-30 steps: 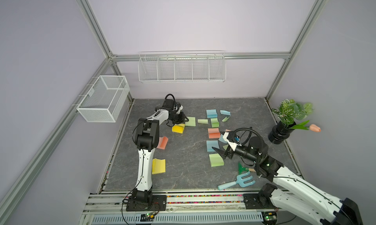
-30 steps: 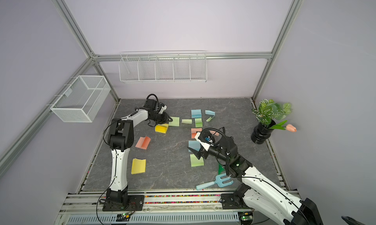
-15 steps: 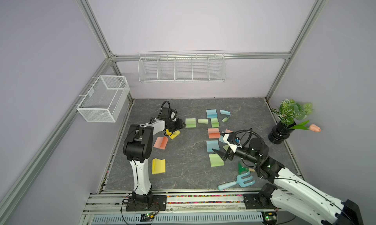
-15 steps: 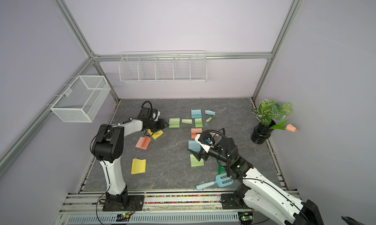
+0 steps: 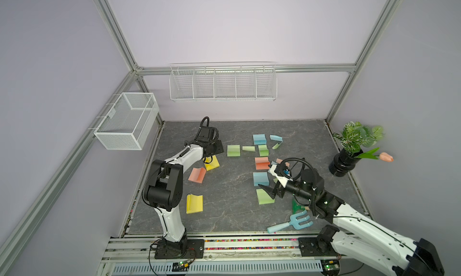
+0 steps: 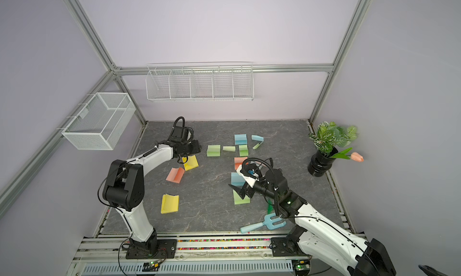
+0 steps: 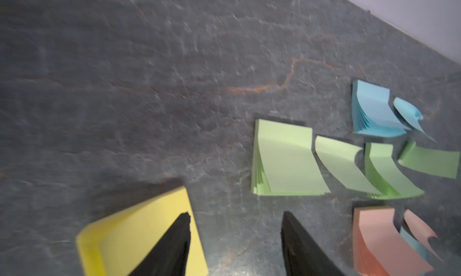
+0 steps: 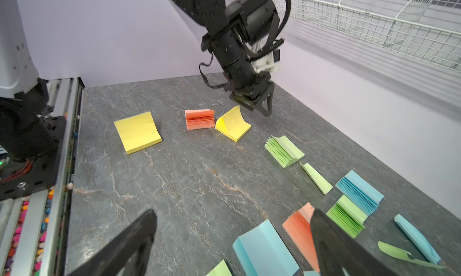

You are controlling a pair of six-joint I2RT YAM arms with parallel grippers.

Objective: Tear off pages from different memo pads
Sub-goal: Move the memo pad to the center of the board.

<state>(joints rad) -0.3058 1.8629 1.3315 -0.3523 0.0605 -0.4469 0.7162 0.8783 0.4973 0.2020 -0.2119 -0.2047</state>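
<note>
Currently, in both top views, the left gripper (image 5: 210,153) hangs just over the yellow pad (image 5: 212,163). The right gripper (image 5: 268,190) hovers above the green pad (image 5: 265,197), well apart from it. A few torn pages (image 5: 248,148) lie among the far pads. Left wrist view, smeared: fingers (image 7: 174,247) half apart, empty, one over the yellow pad. Right wrist view: fingers (image 8: 124,247) wide, empty. Risk: nothing pins the yellow pad, so a pull may lift the whole block, and its curled top sheets may tear off several at once.

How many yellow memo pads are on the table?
2. One yellow memo pad lies by the left claw; the second yellow memo pad lies nearer the front rail. None seems hidden.
</note>
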